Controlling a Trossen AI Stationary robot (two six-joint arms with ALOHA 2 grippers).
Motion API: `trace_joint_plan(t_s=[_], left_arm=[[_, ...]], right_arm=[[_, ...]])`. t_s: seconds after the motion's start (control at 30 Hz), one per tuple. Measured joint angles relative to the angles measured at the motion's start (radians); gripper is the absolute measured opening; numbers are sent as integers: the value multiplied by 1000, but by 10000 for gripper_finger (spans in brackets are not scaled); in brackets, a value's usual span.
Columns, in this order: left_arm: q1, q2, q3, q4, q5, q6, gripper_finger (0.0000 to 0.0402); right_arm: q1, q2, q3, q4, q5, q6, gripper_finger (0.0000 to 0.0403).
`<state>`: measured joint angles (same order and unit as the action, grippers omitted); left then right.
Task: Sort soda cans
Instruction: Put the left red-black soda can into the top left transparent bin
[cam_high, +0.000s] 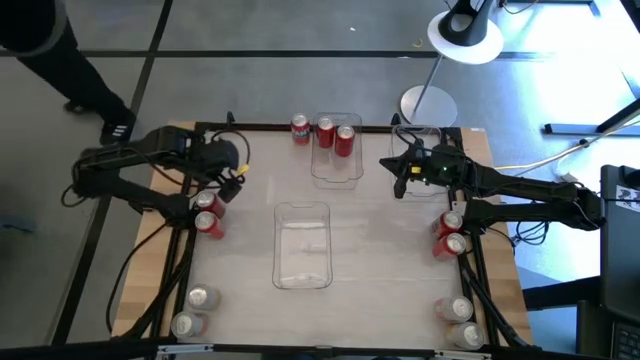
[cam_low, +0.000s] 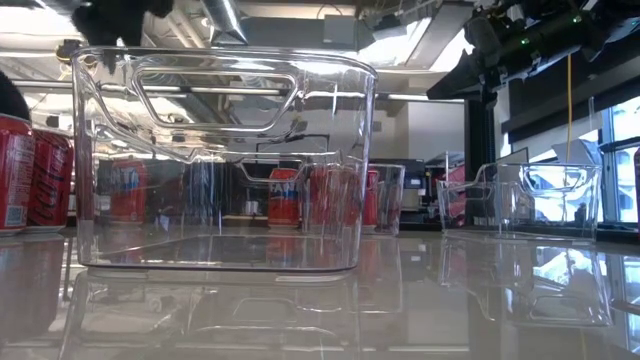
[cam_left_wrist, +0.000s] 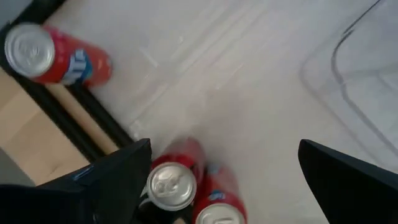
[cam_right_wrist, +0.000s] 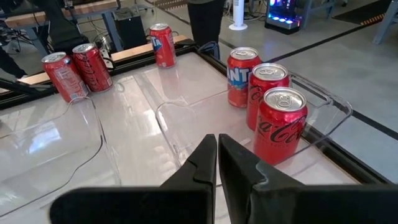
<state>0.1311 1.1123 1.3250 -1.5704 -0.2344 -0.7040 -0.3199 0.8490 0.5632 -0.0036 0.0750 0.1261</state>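
1. Soda cans: two red cans (cam_high: 334, 136) stand inside the far clear bin (cam_high: 336, 176); a third red can (cam_high: 300, 128) stands just outside it, beside its left wall. The right wrist view shows these as two cola cans and one orange-soda can.
2. Still unsorted, by my count: a red pair (cam_high: 208, 212) at the table's left edge with another red can farther back, a red pair (cam_high: 448, 234) at the right edge, a paler pair (cam_high: 194, 310) at the near left corner, and another pale pair (cam_high: 458, 322) at the near right corner.
3. Centre bin (cam_high: 302, 246) holds nothing that I can see. A third bin (cam_high: 421, 140) sits at the far right under the right arm; contents cannot be made out.
4. Left gripper (cam_high: 228, 178) hovers just above the left red pair, fingers spread wide, nothing between them. The left wrist view looks down on that pair (cam_left_wrist: 186, 190) between the fingers.
5. Right gripper (cam_high: 400, 172) hangs over the far right bin, fingers pressed together, carrying nothing.
6. Judgement: early stage. Two cans binned, the rest remain. Left pair looks like the next pick.
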Motion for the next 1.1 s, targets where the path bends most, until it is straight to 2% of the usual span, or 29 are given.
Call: trace_joint_plan(t_s=[0.17,0.43,0.67,0.87,1.1], left_arm=[[8,-58,-132,-2,10,4,391],[8,-67,-294,-1,84,49,391],[27,-67,-385,0,80,53,391],[85,-74,-453,33,78,93,391],[143,-75,-521,85,119,154,391]], right_arm=[[0,0,0,1,0,0,19],[0,0,0,0,0,5,19],[0,0,0,1,1,5,19],[0,0,0,2,3,5,19],[0,0,0,2,3,5,19]])
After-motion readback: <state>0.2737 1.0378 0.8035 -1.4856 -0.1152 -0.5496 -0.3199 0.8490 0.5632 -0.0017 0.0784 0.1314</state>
